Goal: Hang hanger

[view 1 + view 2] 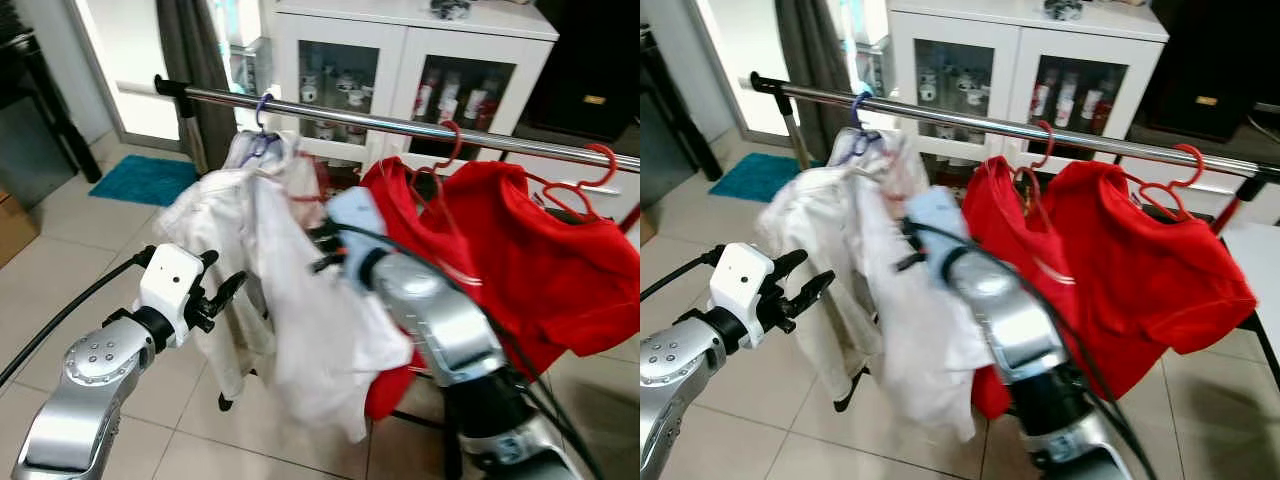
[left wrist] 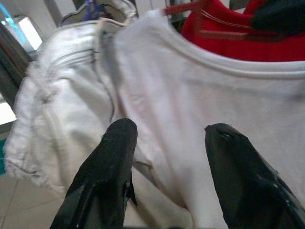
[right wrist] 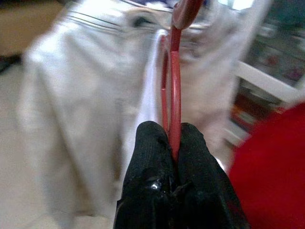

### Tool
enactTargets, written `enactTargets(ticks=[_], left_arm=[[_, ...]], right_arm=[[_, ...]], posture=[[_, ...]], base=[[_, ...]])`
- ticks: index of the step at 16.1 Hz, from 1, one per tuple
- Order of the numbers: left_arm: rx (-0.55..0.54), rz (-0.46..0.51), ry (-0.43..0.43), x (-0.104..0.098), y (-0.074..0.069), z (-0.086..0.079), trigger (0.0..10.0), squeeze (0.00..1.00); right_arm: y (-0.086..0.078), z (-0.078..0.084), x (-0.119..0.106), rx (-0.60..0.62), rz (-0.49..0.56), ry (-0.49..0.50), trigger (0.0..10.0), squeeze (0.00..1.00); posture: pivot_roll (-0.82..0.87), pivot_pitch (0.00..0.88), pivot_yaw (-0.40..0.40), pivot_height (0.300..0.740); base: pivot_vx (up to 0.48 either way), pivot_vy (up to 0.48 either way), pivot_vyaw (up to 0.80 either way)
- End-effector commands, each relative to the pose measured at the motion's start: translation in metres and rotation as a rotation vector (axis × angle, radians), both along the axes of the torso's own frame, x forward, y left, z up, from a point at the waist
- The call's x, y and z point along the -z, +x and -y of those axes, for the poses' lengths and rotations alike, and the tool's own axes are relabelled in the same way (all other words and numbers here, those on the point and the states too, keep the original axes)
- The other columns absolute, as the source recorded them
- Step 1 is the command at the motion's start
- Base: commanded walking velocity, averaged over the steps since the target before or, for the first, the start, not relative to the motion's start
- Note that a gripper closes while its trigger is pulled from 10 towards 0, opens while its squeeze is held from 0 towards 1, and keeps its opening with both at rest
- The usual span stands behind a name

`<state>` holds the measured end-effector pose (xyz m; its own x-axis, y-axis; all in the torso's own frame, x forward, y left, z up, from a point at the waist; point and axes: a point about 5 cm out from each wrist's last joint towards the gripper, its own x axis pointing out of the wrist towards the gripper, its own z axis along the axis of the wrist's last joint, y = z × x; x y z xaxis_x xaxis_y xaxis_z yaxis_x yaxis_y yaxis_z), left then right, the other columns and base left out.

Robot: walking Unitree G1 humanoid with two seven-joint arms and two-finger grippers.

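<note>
The right gripper [image 3: 172, 143] is clamped on the neck of a red hanger [image 3: 174, 71] carrying a white shirt [image 1: 320, 330], held just below the rail [image 1: 400, 125] between the white garment and the red shirts [image 1: 520, 260]. The left gripper [image 2: 167, 143] waits beside the cloth, fingers spread wide and empty. I judge the job half done: the hook is not yet over the rail.

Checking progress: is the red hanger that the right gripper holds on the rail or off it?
Off. The right gripper is shut on the red hanger, below the rail.
</note>
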<state>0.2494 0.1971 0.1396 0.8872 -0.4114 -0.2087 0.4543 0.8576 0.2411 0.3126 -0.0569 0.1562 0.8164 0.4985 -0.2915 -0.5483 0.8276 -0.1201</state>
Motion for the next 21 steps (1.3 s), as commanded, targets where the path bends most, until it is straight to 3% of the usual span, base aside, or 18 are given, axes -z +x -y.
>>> enactTargets(ticks=[1,3,5,8,9,13,15,17,21], left_arm=[[0.004,0.036,-0.009,-0.008,0.004,0.005,10.0,0.0],[0.018,0.036,-0.015,-0.008,0.006,0.008,10.0,0.0],[0.023,0.034,-0.014,-0.007,0.006,0.01,10.0,0.0],[0.036,0.039,-0.023,-0.008,0.009,0.015,10.0,0.0],[0.047,0.043,-0.028,-0.009,0.01,0.018,10.0,0.0],[0.086,0.058,-0.033,-0.014,0.014,0.025,10.0,0.0],[0.114,0.067,-0.039,-0.019,0.017,0.029,10.0,0.0],[0.128,0.068,-0.032,-0.021,0.016,0.029,10.0,0.0],[0.148,0.056,-0.029,-0.022,0.01,0.031,10.0,0.0]], right_arm=[[0.003,0.029,0.002,0.105,-0.002,-0.055,10.0,0.0],[-0.005,0.049,0.01,0.119,-0.029,-0.117,10.0,0.0],[-0.008,0.054,0.013,0.116,-0.04,-0.141,10.0,0.0],[-0.006,0.07,0.019,0.211,-0.031,-0.171,10.0,0.0],[0.009,0.065,-0.004,0.291,0.08,-0.07,10.0,0.0],[0.032,0.039,-0.03,0.274,0.172,0.131,10.0,0.0],[0.047,0.027,-0.034,0.272,0.186,0.132,10.0,0.0],[0.068,0.02,-0.035,0.327,0.18,0.062,10.0,0.0],[0.085,0.013,-0.034,0.355,0.128,0.048,10.0,0.0]], posture=[[-0.02,0.006,-0.007,0.74],[-0.03,0.001,-0.002,0.74],[-0.03,0.0,0.0,0.74],[-0.04,0.0,-0.003,0.74],[-0.04,0.0,-0.007,0.74],[-0.04,0.0,-0.02,0.74],[-0.03,0.0,-0.029,0.74],[-0.03,0.022,-0.034,0.74],[-0.02,0.052,-0.045,0.74]], base=[[0.0,0.0,0.0],[0.0,0.0,0.0],[0.0,0.0,0.0],[0.0,0.0,0.0],[0.0,0.0,0.0],[0.0,0.0,0.0],[0.0,0.0,0.0],[0.0,0.0,0.0],[0.0,0.0,0.0]])
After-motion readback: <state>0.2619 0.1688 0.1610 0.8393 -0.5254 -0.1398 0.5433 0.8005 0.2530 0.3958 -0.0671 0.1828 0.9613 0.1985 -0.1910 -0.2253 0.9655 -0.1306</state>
